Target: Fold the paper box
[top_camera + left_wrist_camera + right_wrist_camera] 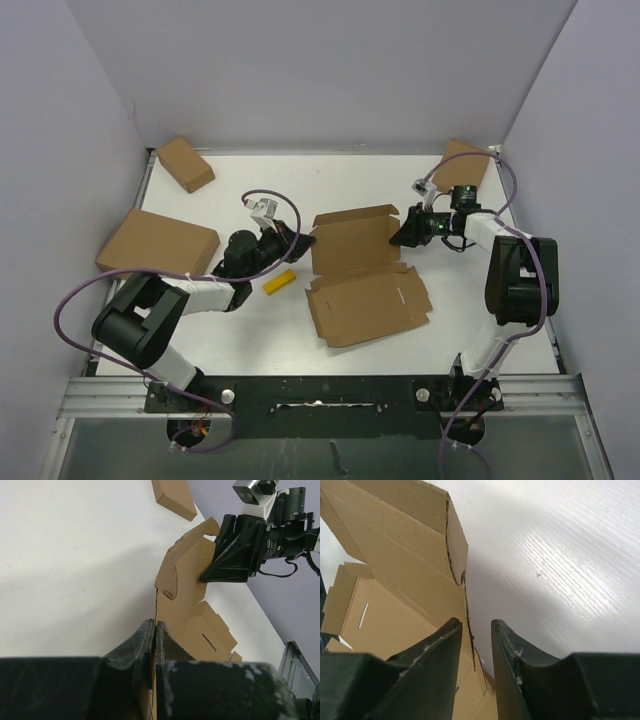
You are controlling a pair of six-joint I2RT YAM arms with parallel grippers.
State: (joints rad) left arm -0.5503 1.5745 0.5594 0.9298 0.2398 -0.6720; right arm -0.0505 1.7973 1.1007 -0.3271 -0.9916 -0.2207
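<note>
While the paper box lies unfolded, lid raised, left fingers pinch it; right fingers straddle its edge, parted.

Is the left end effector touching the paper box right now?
Touching. The left wrist view shows the left end effector shut on the paper box edge.
</note>
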